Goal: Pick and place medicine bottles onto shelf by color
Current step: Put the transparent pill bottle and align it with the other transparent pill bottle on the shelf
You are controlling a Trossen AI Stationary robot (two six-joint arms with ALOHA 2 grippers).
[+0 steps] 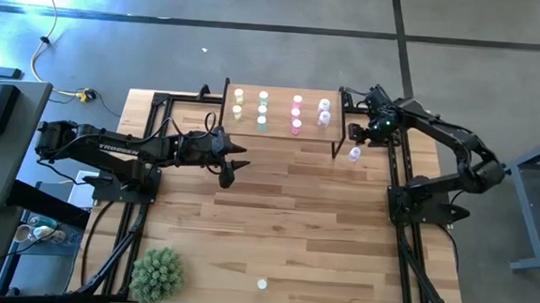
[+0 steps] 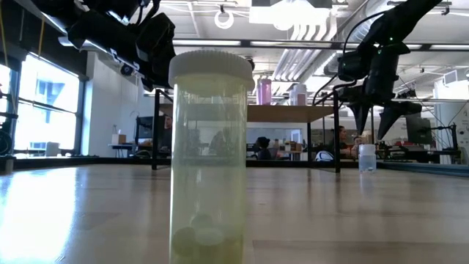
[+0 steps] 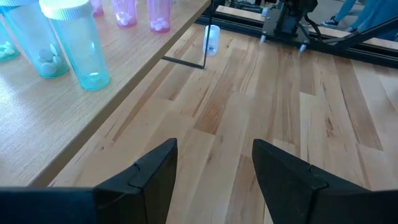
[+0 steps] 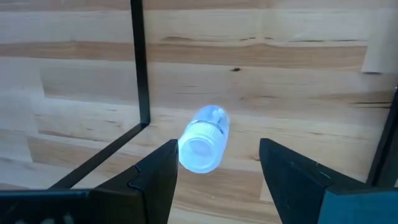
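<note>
From above, the shelf (image 1: 279, 110) is carrying rows of yellow, green, pink and white bottles, a white bottle (image 1: 354, 154) is standing on the table (image 1: 293, 228) just beside the shelf's right legs, a yellow bottle (image 1: 262, 284) is sitting near the front edge by a potted plant (image 1: 157, 272), the left gripper (image 1: 231, 165) is hanging in front of the shelf and the right gripper (image 1: 365, 136) is hovering over the white bottle. From table height, the yellow bottle (image 2: 209, 154) is filling the foreground while the white bottle (image 2: 367, 157) is standing below the right gripper (image 2: 377, 121). The left wrist camera is showing the left gripper (image 3: 214, 163) spread and empty over bare planks with green bottles (image 3: 74, 43) on the shelf alongside, and the right wrist camera is showing the right gripper (image 4: 217, 163) spread wide above the white bottle (image 4: 204, 139), apart from it.
</note>
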